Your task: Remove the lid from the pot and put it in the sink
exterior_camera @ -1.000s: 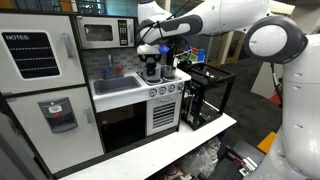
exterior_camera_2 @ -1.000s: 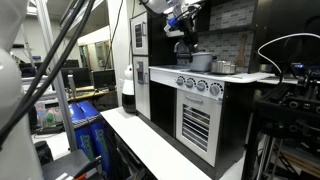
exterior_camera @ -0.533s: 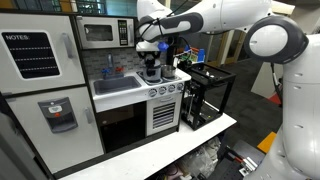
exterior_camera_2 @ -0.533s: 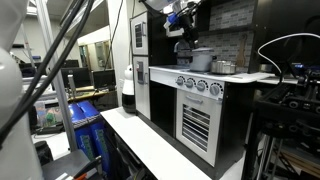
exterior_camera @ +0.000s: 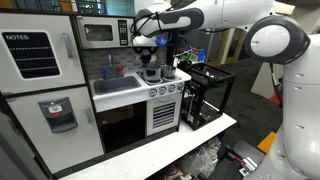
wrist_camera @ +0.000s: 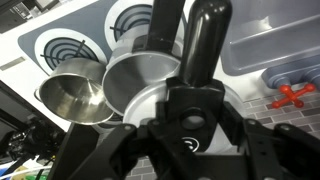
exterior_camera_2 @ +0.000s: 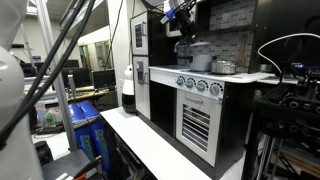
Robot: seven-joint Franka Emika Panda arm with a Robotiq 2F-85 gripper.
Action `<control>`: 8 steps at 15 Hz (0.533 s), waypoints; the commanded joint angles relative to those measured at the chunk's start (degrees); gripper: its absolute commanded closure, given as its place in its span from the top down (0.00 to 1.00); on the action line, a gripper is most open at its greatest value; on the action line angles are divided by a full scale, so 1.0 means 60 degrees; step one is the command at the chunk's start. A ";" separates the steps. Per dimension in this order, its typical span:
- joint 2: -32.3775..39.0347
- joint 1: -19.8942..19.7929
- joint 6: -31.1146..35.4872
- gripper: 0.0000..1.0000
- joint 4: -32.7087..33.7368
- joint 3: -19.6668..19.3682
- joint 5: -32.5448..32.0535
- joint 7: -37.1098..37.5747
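My gripper (exterior_camera: 148, 48) hangs above the stove, shut on the lid, a round silver-grey disc (wrist_camera: 135, 85) that fills the wrist view under my fingers (wrist_camera: 194, 121). The pot (exterior_camera: 152, 72) stands open on the stove top below; its shiny inside shows in the wrist view (wrist_camera: 70, 100). In an exterior view the gripper (exterior_camera_2: 181, 20) is clear above the pot (exterior_camera_2: 197, 58). The sink (exterior_camera: 118, 86) is the pale basin beside the stove, and it also shows in the wrist view (wrist_camera: 275, 40).
A red-handled faucet (wrist_camera: 291, 95) stands at the sink's back. A microwave (exterior_camera: 98, 32) sits above the counter. Stove burners (wrist_camera: 60, 50) surround the pot. A black rack (exterior_camera: 208, 92) stands beside the toy kitchen.
The gripper has risen up from the pot, lifting the lid off it. The pot stays in place on the stove, now open.
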 commanded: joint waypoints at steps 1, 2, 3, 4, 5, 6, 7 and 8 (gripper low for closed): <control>0.0028 -0.0077 0.0201 0.31 0.0086 0.0175 0.0314 -0.0476; 0.0033 -0.0078 0.0228 0.31 0.0088 0.0214 0.0354 -0.0568; 0.0047 -0.0077 0.0260 0.31 0.0102 0.0250 0.0397 -0.0641; 0.0070 -0.0074 0.0303 0.31 0.0128 0.0294 0.0433 -0.0736; 0.0090 -0.0075 0.0348 0.31 0.0149 0.0350 0.0493 -0.0870; 0.0125 -0.0069 0.0409 0.31 0.0180 0.0406 0.0547 -0.1002; 0.0166 -0.0064 0.0445 0.31 0.0222 0.0458 0.0603 -0.1130; 0.0206 -0.0073 0.0506 0.31 0.0248 0.0519 0.0678 -0.1281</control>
